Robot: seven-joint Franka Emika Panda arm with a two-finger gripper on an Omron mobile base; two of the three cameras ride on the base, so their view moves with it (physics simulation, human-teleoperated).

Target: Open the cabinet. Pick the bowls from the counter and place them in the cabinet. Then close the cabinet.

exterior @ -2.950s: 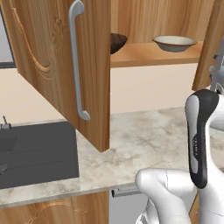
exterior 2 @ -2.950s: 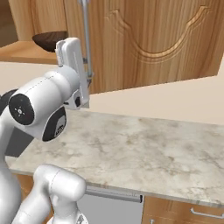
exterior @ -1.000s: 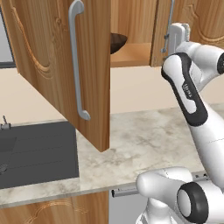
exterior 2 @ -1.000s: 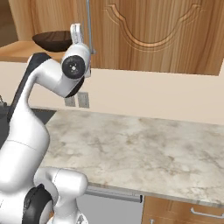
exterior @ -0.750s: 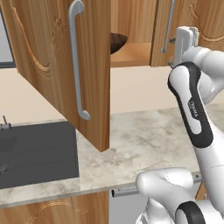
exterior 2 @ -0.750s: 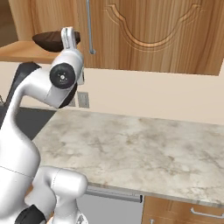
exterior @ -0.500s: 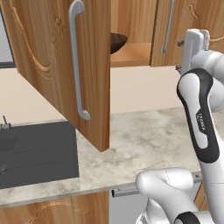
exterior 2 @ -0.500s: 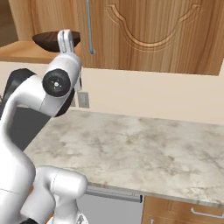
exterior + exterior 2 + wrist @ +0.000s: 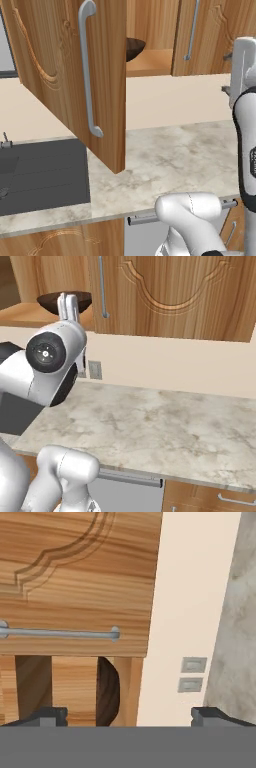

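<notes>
The cabinet's left door [image 9: 65, 75] stands wide open, swung out over the counter [image 9: 170, 155]. Its right door [image 9: 210, 35] is nearly shut, with its grey bar handle [image 9: 191, 30] facing out. A dark brown bowl [image 9: 134, 47] sits on the shelf in the gap between the doors, and shows on the same shelf from the other side [image 9: 67, 302]. My gripper [image 9: 226, 73] hangs open and empty in front of the right door, at shelf height. In the hand view the gripper [image 9: 127, 717] faces that door's handle [image 9: 60, 633] and the bowl [image 9: 107, 692].
A dark sink basin [image 9: 40, 170] lies at the counter's left end, partly under the open door. Wall outlets [image 9: 95, 370] sit on the beige backsplash. A long grey bar handle [image 9: 175, 216] runs below the counter's front edge. The marbled worktop [image 9: 165, 426] stretches to the right.
The right door, open three seconds ago, has swung nearly shut. Over the last second my hand has moved right, away from it, staying open.
</notes>
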